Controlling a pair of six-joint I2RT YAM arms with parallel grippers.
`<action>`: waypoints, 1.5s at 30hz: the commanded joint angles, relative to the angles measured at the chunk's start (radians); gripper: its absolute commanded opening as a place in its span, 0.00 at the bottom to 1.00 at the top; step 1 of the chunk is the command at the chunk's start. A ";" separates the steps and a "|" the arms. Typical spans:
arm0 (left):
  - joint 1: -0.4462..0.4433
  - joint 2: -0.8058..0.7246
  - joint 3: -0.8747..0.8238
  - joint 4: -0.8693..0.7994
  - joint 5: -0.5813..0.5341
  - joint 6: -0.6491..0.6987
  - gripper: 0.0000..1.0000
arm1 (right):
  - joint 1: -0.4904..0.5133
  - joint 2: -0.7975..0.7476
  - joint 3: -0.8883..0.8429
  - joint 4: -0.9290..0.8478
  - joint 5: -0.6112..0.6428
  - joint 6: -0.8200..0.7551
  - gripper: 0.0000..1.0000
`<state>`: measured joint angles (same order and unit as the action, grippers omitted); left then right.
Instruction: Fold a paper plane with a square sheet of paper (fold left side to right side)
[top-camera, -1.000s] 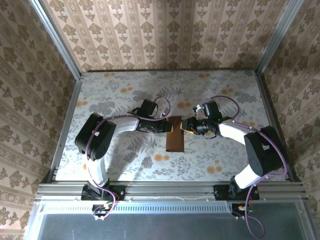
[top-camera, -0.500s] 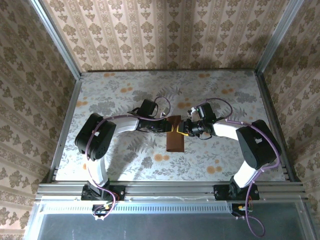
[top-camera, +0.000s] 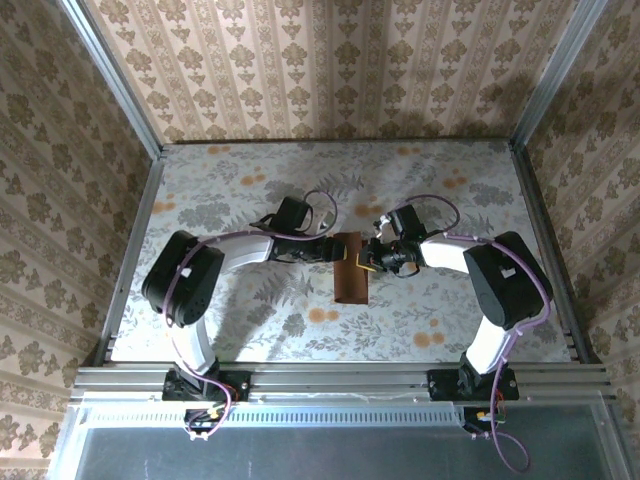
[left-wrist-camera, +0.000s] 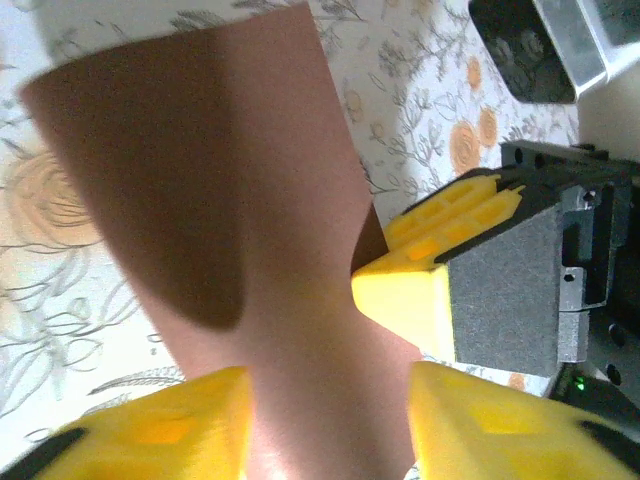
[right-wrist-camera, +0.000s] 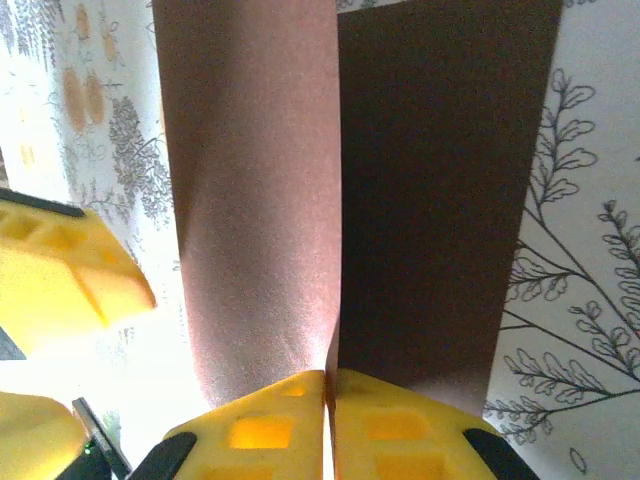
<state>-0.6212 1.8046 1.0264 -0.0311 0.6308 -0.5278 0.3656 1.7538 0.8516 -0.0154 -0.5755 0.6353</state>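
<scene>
- The square sheet of paper (top-camera: 350, 285) sits mid-bench (top-camera: 200, 190), between the two arms. From above it reads as a narrow strip with its long axis running away from the bases, so it is doubled over and not a flat square.
- Both grippers meet at the far half of the strip, left one from the left and right one from the right. The near half lies free on the fern print.
- The left gripper (left-wrist-camera: 328, 388) is open. Its yellow fingers (left-wrist-camera: 160, 425) stand well apart and the sheet passes through the gap. Can't tell whether either finger touches the paper.
- The right gripper (right-wrist-camera: 326, 388) is closed, its fingers pressed together with only a thin seam between them.
- In the right wrist view the line between the two flaps runs straight into that seam, so it looks pinched on the sheet's edge.
- In that view one flap is lit reddish-brown and the other is in dark shadow. Can't tell how far the lit flap is lifted off the bench.
- In the left wrist view the right gripper's yellow finger with its grey pad (left-wrist-camera: 500, 290) sits against the sheet's right edge, just beside the left gripper's fingers, with a small gap between the two grippers.
- In the right wrist view a yellow finger of the left gripper sits just left of the lit flap.
</scene>
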 joint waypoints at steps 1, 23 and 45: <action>0.011 -0.045 -0.015 -0.065 -0.082 0.042 0.56 | 0.008 0.019 0.017 -0.041 0.031 -0.021 0.12; -0.048 0.103 0.072 -0.146 -0.117 0.058 0.50 | 0.011 0.010 0.017 -0.064 0.043 -0.033 0.15; -0.120 0.259 0.203 -0.307 -0.217 0.120 0.49 | -0.087 -0.295 -0.062 -0.233 0.208 -0.112 0.47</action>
<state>-0.6956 1.9636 1.2255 -0.3359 0.4545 -0.4492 0.2848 1.4853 0.8074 -0.2035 -0.4011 0.5465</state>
